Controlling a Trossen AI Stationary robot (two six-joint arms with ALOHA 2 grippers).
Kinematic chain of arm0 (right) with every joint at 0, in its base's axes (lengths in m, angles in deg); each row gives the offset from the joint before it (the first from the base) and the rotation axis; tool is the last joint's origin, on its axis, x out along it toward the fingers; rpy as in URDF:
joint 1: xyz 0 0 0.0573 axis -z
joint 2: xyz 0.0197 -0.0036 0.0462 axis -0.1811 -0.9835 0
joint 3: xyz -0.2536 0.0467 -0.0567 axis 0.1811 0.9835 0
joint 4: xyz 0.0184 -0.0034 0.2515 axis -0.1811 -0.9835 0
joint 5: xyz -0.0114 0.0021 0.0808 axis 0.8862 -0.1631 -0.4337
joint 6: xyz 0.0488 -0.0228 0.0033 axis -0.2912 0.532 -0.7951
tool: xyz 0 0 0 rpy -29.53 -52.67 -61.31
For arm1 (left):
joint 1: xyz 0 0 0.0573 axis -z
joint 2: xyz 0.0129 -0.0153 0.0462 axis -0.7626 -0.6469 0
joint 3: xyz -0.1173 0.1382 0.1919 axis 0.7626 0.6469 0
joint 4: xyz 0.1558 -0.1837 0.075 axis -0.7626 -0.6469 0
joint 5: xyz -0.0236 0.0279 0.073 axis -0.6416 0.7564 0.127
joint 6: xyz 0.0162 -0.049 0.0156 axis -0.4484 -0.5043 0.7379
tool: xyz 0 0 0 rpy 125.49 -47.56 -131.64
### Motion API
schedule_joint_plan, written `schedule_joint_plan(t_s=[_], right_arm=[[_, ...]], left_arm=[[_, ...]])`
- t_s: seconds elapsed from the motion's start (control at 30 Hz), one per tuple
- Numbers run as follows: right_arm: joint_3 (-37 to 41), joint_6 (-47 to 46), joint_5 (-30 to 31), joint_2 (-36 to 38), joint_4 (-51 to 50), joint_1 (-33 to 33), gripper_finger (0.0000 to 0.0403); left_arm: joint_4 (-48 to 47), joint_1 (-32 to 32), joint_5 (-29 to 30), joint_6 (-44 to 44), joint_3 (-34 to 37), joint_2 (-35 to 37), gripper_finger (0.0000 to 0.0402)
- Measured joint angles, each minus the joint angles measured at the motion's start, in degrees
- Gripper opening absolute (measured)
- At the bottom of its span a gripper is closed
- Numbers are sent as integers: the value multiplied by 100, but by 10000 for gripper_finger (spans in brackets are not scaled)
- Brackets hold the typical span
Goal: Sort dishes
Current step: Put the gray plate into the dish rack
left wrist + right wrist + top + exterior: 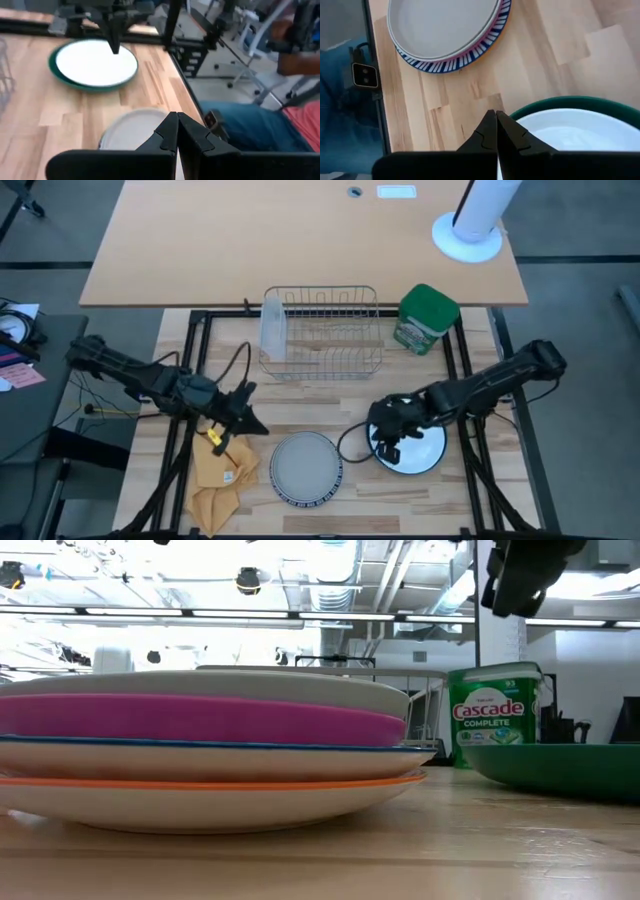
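A stack of plates (pixel 306 468) stands near the table's front edge, a grey plate (pixel 442 25) on top. In the low view a magenta plate (pixel 200 720), a blue-rimmed one and an orange-rimmed one (pixel 200 802) show under it. To the stack's right lies a white plate on a larger dark green plate (pixel 420 452). My left gripper (pixel 257 425) is shut and hovers by the stack's far left side, touching nothing (pixel 177 135). My right gripper (pixel 385 452) is shut and hangs above the white plate's left rim (pixel 496 131), clear of it (pixel 525 575).
A wire dish rack (pixel 322 330) stands at the back, a frosted container (pixel 273 325) leaning at its left end. A green canister (pixel 427 318) sits right of the rack. A yellow cloth (pixel 222 475) lies left of the stack. A person sits beyond the table's front edge (pixel 260 130).
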Motion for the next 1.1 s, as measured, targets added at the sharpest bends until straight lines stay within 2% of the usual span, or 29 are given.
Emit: schedule_joint_plan(t_s=[0.2, 0.4, 0.63, 0.97, 1.1], right_arm=[[-2, -163, -20, -378, 556, -39, 0], [-2, -225, -358, -653, 1201, -39, 0], [-4, -201, -444, -655, 1584, -16, 0], [-4, 629, -430, -651, 2189, 187, 0], [-5, 756, -215, -682, 2184, 212, 0]], left_arm=[[-72, 234, -1, 2, 0, -344, 0], [-150, 260, -1, 7, 0, -810, 0], [-169, 260, 3, 294, 0, -1262, 0], [-198, 258, 21, 511, 0, -1484, 0], [-202, 258, 25, 430, 0, -1484, 0]])
